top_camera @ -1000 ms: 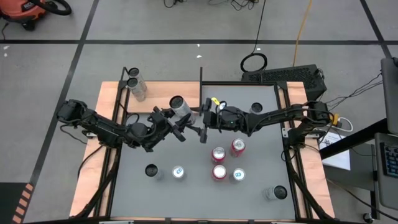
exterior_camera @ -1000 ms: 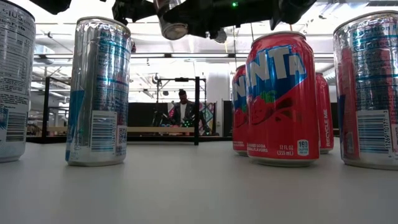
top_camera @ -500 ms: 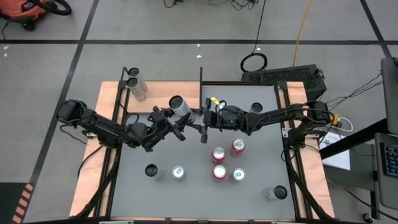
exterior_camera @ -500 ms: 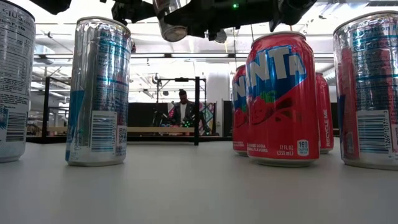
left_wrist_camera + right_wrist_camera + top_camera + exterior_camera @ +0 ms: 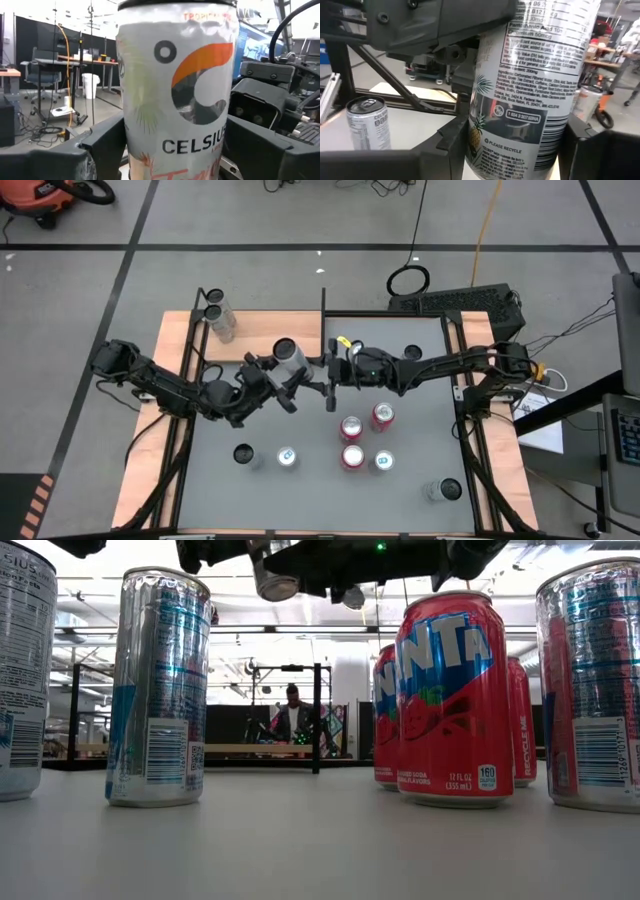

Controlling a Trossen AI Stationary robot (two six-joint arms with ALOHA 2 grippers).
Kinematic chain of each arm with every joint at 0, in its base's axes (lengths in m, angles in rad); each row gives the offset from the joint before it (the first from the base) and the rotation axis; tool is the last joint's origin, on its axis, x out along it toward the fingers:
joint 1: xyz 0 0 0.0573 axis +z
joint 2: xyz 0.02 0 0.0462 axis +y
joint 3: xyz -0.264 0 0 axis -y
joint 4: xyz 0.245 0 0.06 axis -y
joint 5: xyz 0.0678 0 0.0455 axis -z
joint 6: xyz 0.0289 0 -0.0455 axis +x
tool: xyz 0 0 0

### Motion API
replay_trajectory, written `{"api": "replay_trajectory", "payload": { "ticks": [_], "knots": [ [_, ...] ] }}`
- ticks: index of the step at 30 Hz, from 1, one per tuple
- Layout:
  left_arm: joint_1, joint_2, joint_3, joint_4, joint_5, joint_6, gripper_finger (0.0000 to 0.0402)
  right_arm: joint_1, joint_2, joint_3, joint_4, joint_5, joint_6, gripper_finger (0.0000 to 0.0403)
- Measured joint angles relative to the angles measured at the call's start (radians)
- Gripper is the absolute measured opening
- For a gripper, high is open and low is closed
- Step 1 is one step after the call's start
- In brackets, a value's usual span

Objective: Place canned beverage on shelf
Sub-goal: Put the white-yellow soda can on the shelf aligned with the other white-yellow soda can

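Observation:
A silver Celsius can (image 5: 289, 358) hangs in the air above the table's middle, near the shelf's right end. My right gripper (image 5: 520, 160) reaches in from the table's right and is shut on it. My left gripper (image 5: 175, 155) comes from the left; its fingers stand close on either side of the same can (image 5: 175, 75). The shelf (image 5: 255, 335), a light-brown board with black posts, sits at the far left, with two silver cans (image 5: 217, 315) standing on its left end. In the low view the held can's bottom (image 5: 274, 582) shows high up. My right gripper pinches the can's printed side wall (image 5: 482, 150), on its lower half, between its two fingers. The fingers come level from the table's right and lie across the can. The can is lifted clear of the table, nearly upright. My left gripper: its fingers (image 5: 107, 145) flank the can's lower half, and I cannot tell whether they touch it.
On the table's near half stand three red cans (image 5: 351, 427) and several silver ones (image 5: 287, 457). Another silver can (image 5: 445, 490) stands at the near right and one (image 5: 412, 355) at the far right. A person (image 5: 292, 718) sits in the room behind.
My left gripper has rolled a little at the wrist beside the can. The can stays aloft in the same place between both grippers.

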Motion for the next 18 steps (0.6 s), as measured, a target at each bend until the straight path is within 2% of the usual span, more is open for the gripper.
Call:
{"api": "replay_trajectory", "payload": {
  "ticks": [8,18],
  "knots": [
    [0.0,0.0,0.0,0.028,-0.011,0.038,0.032,-0.003,0.0,0.0,-0.026,-0.07,0.001,0.0165],
    [-0.022,-0.008,0.0,0.048,-0.026,0.08,0.0317,-0.003,-0.001,0.0,-0.064,-0.07,-0.007,0.0166]
  ]
}}
